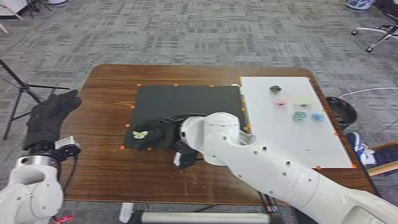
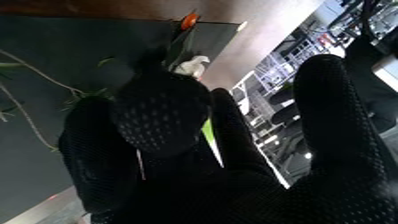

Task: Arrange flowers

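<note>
On the brown desk (image 1: 169, 180) lie a white sheet (image 1: 311, 145) and, beside it, a black mat (image 1: 191, 100). My left hand (image 1: 53, 115), fingers straight, is at the desk's left side; my right hand (image 1: 162, 131), over the mat, is beside a white flower (image 1: 139, 135).

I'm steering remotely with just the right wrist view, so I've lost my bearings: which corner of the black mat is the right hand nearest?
Observer: The right hand is at the near left corner of the black mat.
Operator: What lies to the right of the mat?
Observer: A white sheet; on its far part sit small pieces: dark, pink, pale yellow-green, teal and blue.
Operator: And where's the left hand?
Observer: The left hand is out beside the table's left edge, away from the mat.
</note>
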You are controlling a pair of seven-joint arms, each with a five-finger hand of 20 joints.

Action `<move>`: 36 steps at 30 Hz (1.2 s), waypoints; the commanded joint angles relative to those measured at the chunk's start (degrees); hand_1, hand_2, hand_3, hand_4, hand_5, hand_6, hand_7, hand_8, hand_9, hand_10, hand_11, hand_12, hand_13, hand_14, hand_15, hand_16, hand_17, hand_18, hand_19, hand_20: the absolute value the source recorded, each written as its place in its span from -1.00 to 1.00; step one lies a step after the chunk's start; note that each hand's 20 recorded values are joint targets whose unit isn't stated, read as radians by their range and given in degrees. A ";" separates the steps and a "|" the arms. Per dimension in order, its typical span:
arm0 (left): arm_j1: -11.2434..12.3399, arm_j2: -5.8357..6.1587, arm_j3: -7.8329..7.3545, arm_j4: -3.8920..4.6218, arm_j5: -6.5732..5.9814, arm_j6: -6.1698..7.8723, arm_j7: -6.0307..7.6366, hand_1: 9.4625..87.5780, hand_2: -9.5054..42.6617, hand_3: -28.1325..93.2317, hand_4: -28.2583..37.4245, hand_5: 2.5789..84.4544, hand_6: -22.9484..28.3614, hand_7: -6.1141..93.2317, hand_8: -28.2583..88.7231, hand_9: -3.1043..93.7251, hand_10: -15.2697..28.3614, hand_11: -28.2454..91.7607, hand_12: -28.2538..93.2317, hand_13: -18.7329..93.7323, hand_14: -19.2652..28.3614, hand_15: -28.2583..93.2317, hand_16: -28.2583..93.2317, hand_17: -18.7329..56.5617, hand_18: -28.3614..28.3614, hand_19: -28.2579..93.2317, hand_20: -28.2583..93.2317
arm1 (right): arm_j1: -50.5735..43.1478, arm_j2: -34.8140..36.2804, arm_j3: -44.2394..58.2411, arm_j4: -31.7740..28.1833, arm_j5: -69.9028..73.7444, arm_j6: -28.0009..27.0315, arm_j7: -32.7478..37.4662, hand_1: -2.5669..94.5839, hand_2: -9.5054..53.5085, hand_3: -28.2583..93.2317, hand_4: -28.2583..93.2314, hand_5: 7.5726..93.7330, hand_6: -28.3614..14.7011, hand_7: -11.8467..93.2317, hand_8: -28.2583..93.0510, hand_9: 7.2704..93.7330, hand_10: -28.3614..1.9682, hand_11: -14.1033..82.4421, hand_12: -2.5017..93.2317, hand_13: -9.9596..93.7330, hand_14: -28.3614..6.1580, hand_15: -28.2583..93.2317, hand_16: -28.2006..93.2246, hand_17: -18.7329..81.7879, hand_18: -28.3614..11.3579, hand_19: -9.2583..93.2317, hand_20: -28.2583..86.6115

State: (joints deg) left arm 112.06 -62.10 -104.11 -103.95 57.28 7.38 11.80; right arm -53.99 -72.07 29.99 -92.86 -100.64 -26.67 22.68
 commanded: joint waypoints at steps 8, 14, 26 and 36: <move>1.00 -0.50 -1.23 -0.05 0.36 -0.62 0.41 -0.74 0.21 0.62 -1.00 0.30 -0.17 -0.55 -0.68 0.12 0.37 -0.19 -0.36 -0.02 0.55 -0.20 -0.52 -0.45 0.46 -0.34 -0.27 | 1.09 -1.26 -0.18 1.41 -4.67 -0.68 -1.69 -0.48 -0.44 0.36 -0.72 -0.59 0.21 -0.71 -0.63 -0.02 -0.39 -0.60 -0.83 0.97 0.40 0.46 -0.08 0.65 -0.47 1.00 0.51; 1.50 -0.85 -2.00 -0.01 0.35 -1.50 1.01 -0.73 0.21 0.61 -1.00 0.31 -0.19 -0.55 -0.68 0.12 0.37 -0.19 -0.36 -0.02 0.55 -0.20 -0.52 -0.45 0.46 -0.34 -0.27 | 2.58 -0.20 -0.77 1.56 -5.28 -0.43 -1.64 -0.48 -0.44 0.36 -0.72 -0.58 0.22 -0.71 -0.63 -0.01 -0.40 -0.59 -0.82 0.97 0.39 0.46 -0.09 0.65 -0.47 1.00 0.50; 2.31 -1.60 -2.90 -0.23 0.38 -2.31 1.14 -0.72 0.20 0.61 -1.00 0.31 -0.20 -0.55 -0.68 0.12 0.37 -0.19 -0.36 -0.02 0.54 -0.20 -0.51 -0.45 0.47 -0.34 -0.26 | 3.22 -0.81 0.07 3.63 -7.84 -0.47 -2.46 -0.49 -0.46 0.37 -0.72 -0.55 0.24 -0.70 -0.63 -0.01 -0.43 -0.60 -0.81 0.97 0.40 0.47 -0.09 0.65 -0.47 1.00 0.51; -1.96 0.58 2.72 -0.40 0.28 3.37 -0.68 -0.72 0.20 0.62 -1.00 0.32 -0.20 -0.55 -0.68 0.12 0.37 -0.19 -0.36 -0.01 0.54 -0.20 -0.52 -0.45 0.47 -0.33 -0.26 | 2.72 -2.13 0.18 4.17 -7.88 -0.46 -2.49 -0.48 -0.46 0.37 -0.72 -0.54 0.24 -0.70 -0.63 -0.01 -0.42 -0.60 -0.81 0.96 0.40 0.47 -0.09 0.65 -0.47 1.00 0.52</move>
State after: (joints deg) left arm 113.24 -62.74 -104.76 -103.93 57.42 7.15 12.59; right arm -51.44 -72.94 29.88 -88.82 -107.71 -26.83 20.54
